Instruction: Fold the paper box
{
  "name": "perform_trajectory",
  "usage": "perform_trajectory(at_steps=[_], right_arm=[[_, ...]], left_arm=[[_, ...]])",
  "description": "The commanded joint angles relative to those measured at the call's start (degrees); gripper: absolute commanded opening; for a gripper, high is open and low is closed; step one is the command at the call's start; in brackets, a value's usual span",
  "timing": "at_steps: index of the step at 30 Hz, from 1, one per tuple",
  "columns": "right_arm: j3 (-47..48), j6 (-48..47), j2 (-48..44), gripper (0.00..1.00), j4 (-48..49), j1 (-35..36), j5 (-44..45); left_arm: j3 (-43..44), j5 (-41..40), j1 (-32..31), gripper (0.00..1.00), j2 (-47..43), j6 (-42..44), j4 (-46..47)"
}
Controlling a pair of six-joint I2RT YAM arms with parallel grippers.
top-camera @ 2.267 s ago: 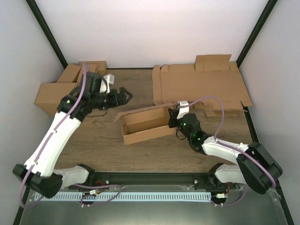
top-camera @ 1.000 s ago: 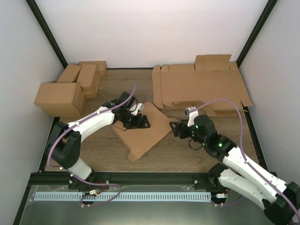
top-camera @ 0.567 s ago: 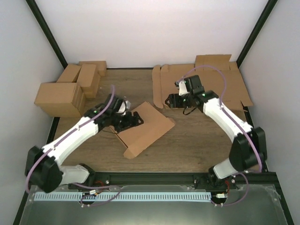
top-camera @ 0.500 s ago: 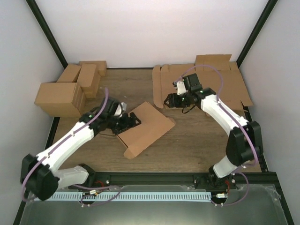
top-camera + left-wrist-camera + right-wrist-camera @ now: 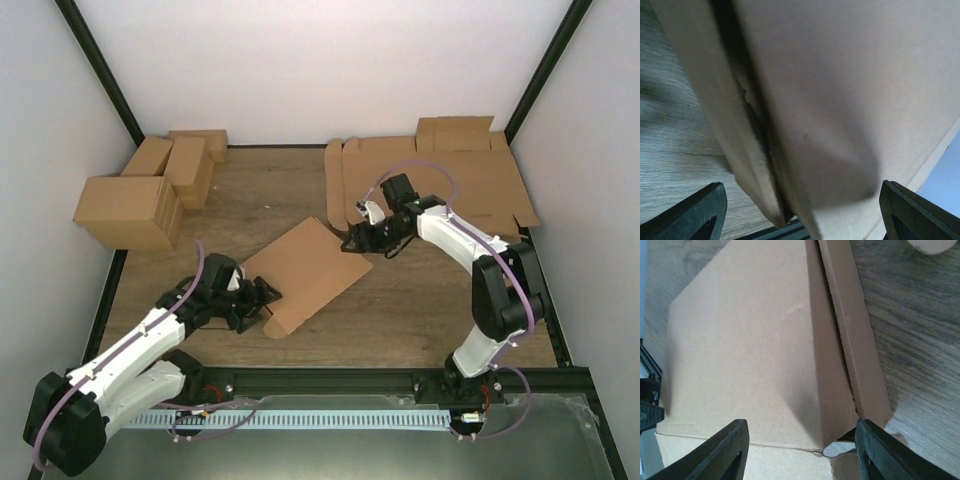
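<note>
From above, the paper box (image 5: 305, 272) lies flat and slantwise in the middle of the wooden worktop (image 5: 420, 300). One end points to the near left, the other to the far right. The left fingers (image 5: 262, 298) sit at its near-left end, the right fingers (image 5: 352, 240) at its far-right corner. A cluster of brown cartons (image 5: 140, 195) stands at the back left. A pile of flat cardboard sheets (image 5: 440, 185) lies at the back right.

On the left wrist camera, the box (image 5: 830, 100) fills nearly the whole view, blurred. Its end hangs between the left fingers (image 5: 700, 210), which are spread wide and clamp nothing.

On the right wrist camera, the box (image 5: 750, 350) lies on the worktop (image 5: 920, 340) with a narrow flap along its right edge. The right fingers (image 5: 725, 450) stand apart over its near corner, pinching nothing.
</note>
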Motion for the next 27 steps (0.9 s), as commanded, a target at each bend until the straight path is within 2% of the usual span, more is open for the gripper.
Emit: perform_trajectory(at_steps=[1, 8, 13, 19, 27], right_arm=[[-0.07, -1.08, 0.96, 0.61, 1.46, 0.69, 0.76], [1.26, -1.4, 3.52, 0.53, 1.36, 1.54, -2.73], [-1.11, 1.07, 2.97, 0.47, 1.35, 1.69, -8.93], [-1.25, 2.77, 0.41, 0.39, 0.62, 2.22, -12.49], [0.5, 3.12, -1.27, 0.32, -4.6, 2.22, -11.27]], left_arm=[[-1.57, 0.75, 0.4, 0.86, -0.55, -1.57, 4.88], [-2.73, 2.84, 2.08, 0.83, 0.71, -0.64, 10.66], [-1.46, 4.34, 3.0, 0.81, 3.92, 1.32, 13.06], [2.52, 5.06, 4.07, 0.8, 7.86, 6.59, 10.69], [9.18, 10.03, 8.63, 0.77, 14.38, 17.29, 5.68]])
